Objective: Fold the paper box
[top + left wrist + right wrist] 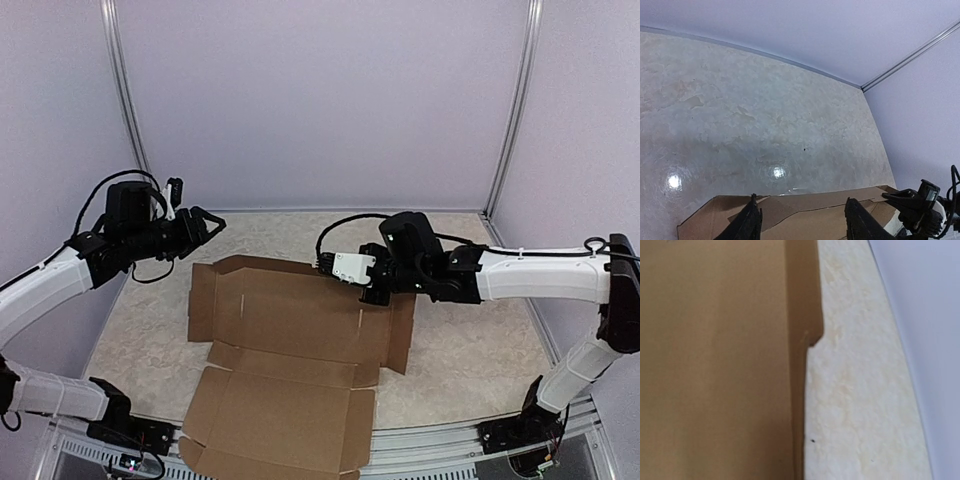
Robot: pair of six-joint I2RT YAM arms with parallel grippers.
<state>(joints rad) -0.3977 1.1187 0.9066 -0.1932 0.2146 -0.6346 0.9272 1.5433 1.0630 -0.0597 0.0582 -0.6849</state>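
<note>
We see the paper box (290,320) opened out as a brown cardboard sheet in the centre and lower centre of the overhead view. Its far part is held up off the pale marbled table (470,340) by the right gripper, with its nearest panel reaching the bottom edge of the frame between the two arm bases. Narrow side flaps show at its left and right edges, and every face we can see is plain brown. The left gripper (212,225) hangs at the left of the frame, just off the sheet's upper left corner, with its fingers spread apart and nothing between them. In the left wrist view those two dark fingers (747,225) stand wide apart at the bottom of the frame. The far edge of the paper box (805,220) lies between them, and the glossy table (765,125) stretches away above. The right gripper (322,263) reaches in from the right to the top edge of the sheet near the frame's centre, behind a white block on its wrist. It also shows dark at the lower right of the left wrist view (905,197). Its fingers are together. The right wrist view shows none of its own fingers. There the paper box (715,365) fills the left half, with a shadowed, notched edge. The table (855,390) lies to its right and a pale lilac wall (935,315) fills the upper right.
</note>
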